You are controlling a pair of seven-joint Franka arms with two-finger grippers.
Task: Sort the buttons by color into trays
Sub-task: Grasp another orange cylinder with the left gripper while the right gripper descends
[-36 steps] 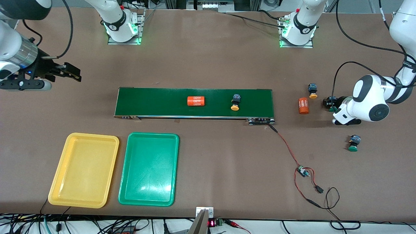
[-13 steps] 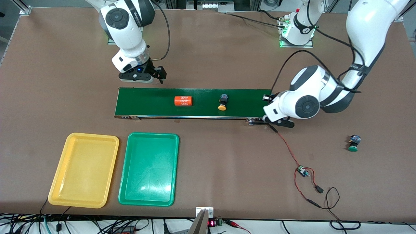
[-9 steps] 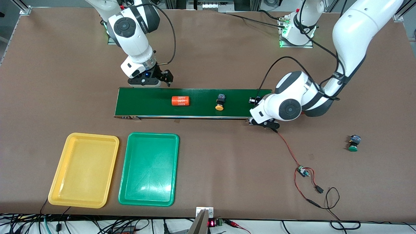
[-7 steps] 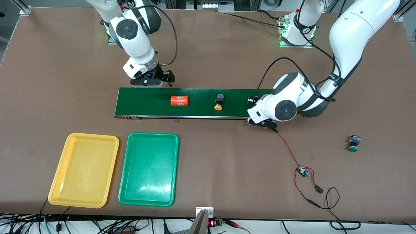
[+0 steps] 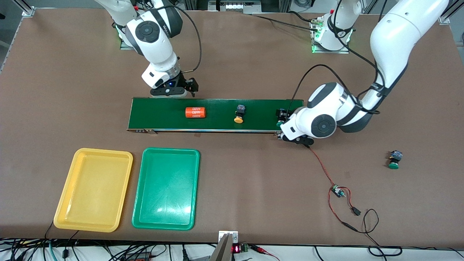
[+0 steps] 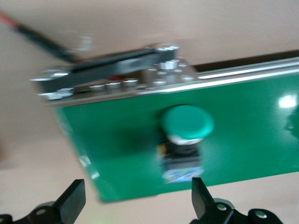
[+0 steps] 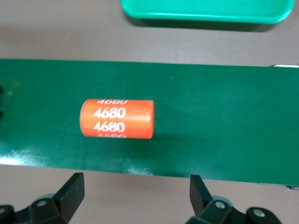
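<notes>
A green-capped button (image 6: 187,122) lies on its side on the dark green conveyor belt (image 5: 217,108), at the belt's end toward the left arm (image 5: 280,123). My left gripper (image 6: 138,203) hangs open just over it (image 5: 283,116), its fingers clear of the button. A yellow-capped button (image 5: 239,114) lies mid-belt. Another green button (image 5: 394,160) rests on the table toward the left arm's end. My right gripper (image 7: 135,196) is open and empty over the table beside the belt's edge (image 5: 191,87), close to an orange cylinder (image 7: 117,119). The yellow tray (image 5: 92,188) and green tray (image 5: 166,188) hold nothing.
The orange cylinder (image 5: 195,112) with white lettering lies on the belt. A red-and-black cable (image 5: 326,174) with a small board runs from the belt's end toward the front camera. The green tray's rim (image 7: 205,11) shows in the right wrist view.
My left gripper has opened and let go of the green button at the belt's end. The cylinder and yellow button have shifted along the belt toward the right arm's end. My right gripper came across and down toward the cylinder.
</notes>
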